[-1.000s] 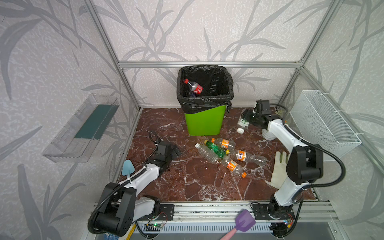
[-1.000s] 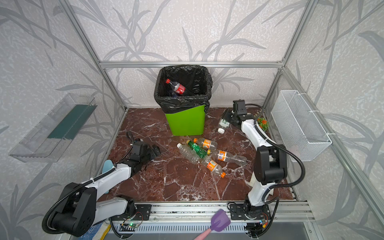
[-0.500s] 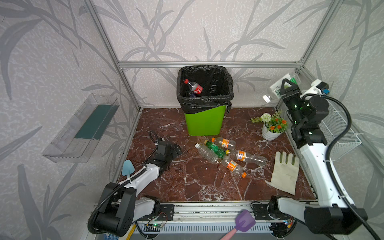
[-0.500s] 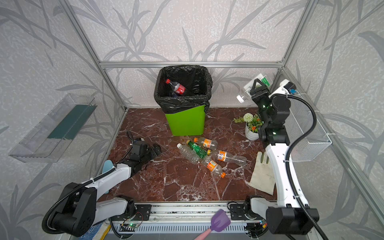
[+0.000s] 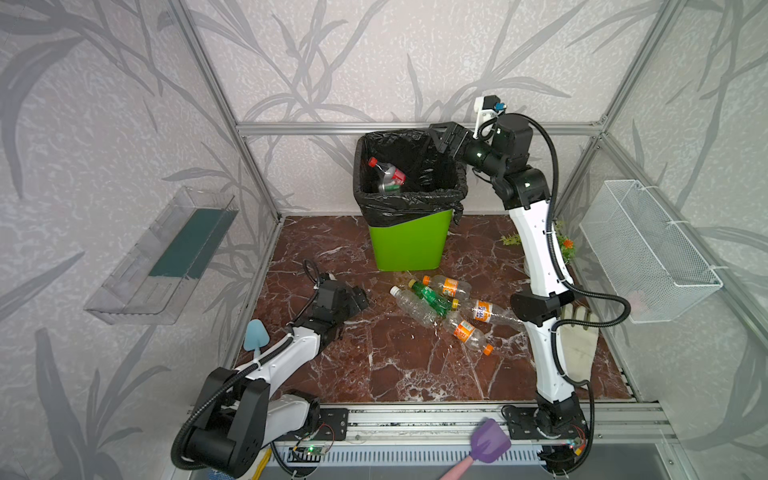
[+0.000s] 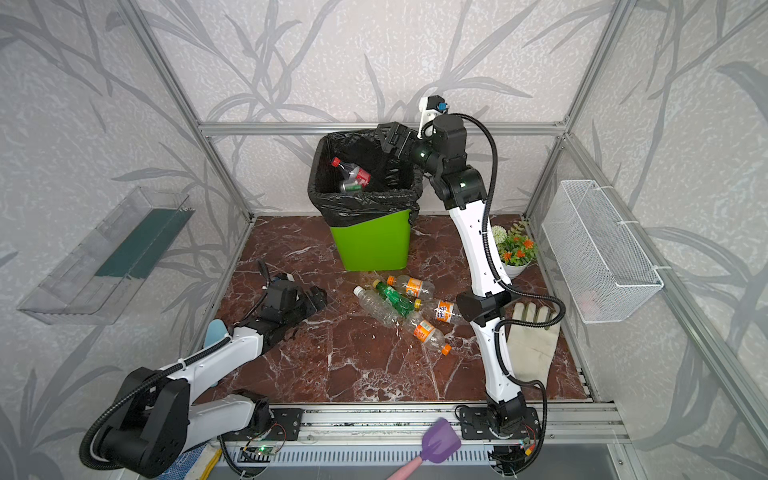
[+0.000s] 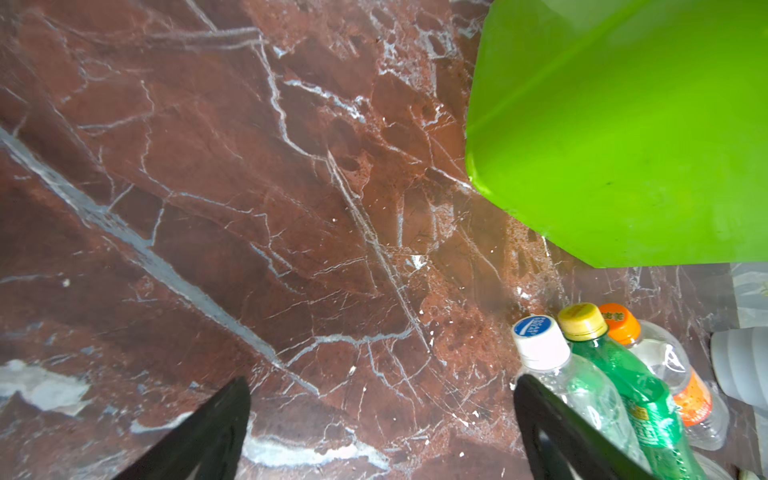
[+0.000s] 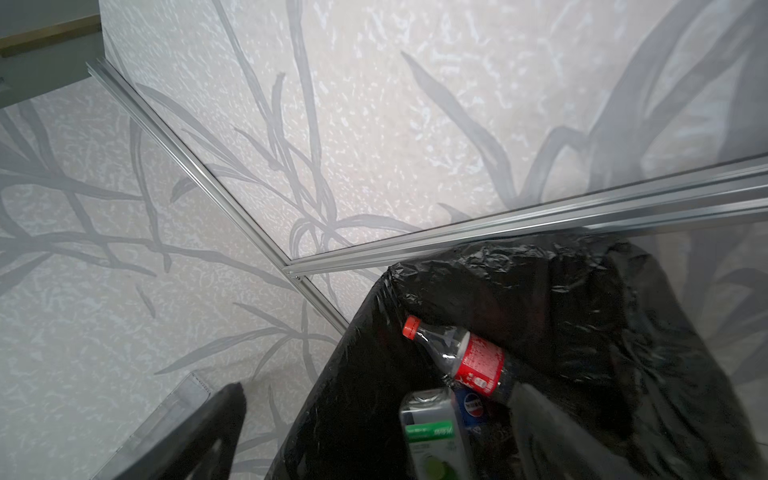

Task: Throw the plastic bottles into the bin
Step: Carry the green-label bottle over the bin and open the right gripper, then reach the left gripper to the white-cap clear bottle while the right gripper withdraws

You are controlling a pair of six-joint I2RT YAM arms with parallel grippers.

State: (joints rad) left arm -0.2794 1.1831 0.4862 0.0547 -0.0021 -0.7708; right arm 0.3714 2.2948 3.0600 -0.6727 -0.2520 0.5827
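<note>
Back centre of floor, 12 o'clock: bin (image 5: pixel 409 241), green, upright, black bag (image 5: pixel 411 199) over the rim, standing on the marble floor (image 5: pixel 395 365).
right gripper (image 5: pixel 441 138): high over the bin's 2 o'clock corner, jaws spread wide, pinching nothing.
right wrist view: fingers (image 8: pixel 208 415) far apart; green-label bottle (image 8: pixel 432 432) shows in the gap between them, touching neither, inside the black bag.
bin contents: red-label bottle (image 5: pixel 386 174), red cap aimed at 10 o'clock, leaning on the 9 o'clock side; blue-label bottle (image 8: pixel 471 405) mostly hidden under it.
pile (image 5: pixel 440 307): five bottles lying flat, mid floor, at 6 o'clock of the bin and near it.
pile detail: green bottle (image 5: pixel 432 297) rests against the clear bottle (image 5: pixel 415 307); three orange-label bottles (image 5: pixel 446 286) at the 12, 3 and 5 o'clock edges.
left gripper (image 5: pixel 353 297): low over the floor at 9 o'clock of the pile, jaws spread, empty, well apart from the bin.
left wrist view: clear bottle's white cap end is just beside one finger; contact, cannot tell.
glove (image 5: pixel 579 345): flat at 3 o'clock of the pile, partly behind the right arm (image 5: pixel 540 249).
flower pot (image 6: pixel 515 253): 2 o'clock corner of the floor.
wire basket (image 5: pixel 648 249): right wall, 3 o'clock.
clear tray (image 5: pixel 166 257): left wall, 9 o'clock.
purple spatula (image 5: pixel 488 442): front rail, 5 o'clock.
</note>
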